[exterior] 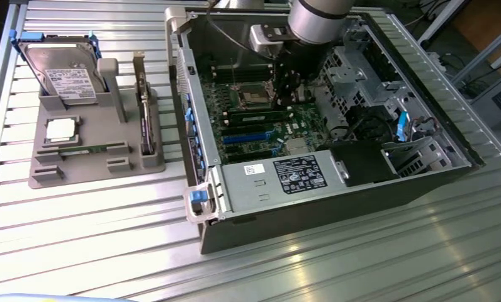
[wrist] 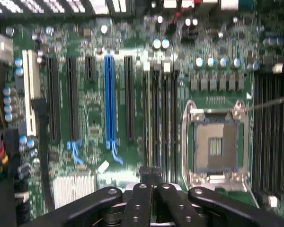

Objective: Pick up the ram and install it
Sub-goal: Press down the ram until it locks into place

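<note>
Counter: ribbed metal; in the exterior view you have the parts holder on the left and the open computer case on the right.
Holder: a grey rack with a hard drive stood at its back and a square silver processor lying flat in front of that.
Ram: the narrow green strip on edge in a motherboard memory slot looks like it, though the view is too coarse to be sure. It is right by the tool's fingertips.
Card: a dark, taller board standing upright at the holder's right side — not your part.
Case: lying open, with the motherboard facing up.
Tool: fingers together and nothing between them — it hangs over the motherboard, near the empty processor socket and the long dark memory slots.
Handling: judge the ram light, thin and stiff, but fragile. The chips and the contact edge want no pressure.
Grip: across the two flat faces near the middle of the top edge, so that it hangs level.
</note>
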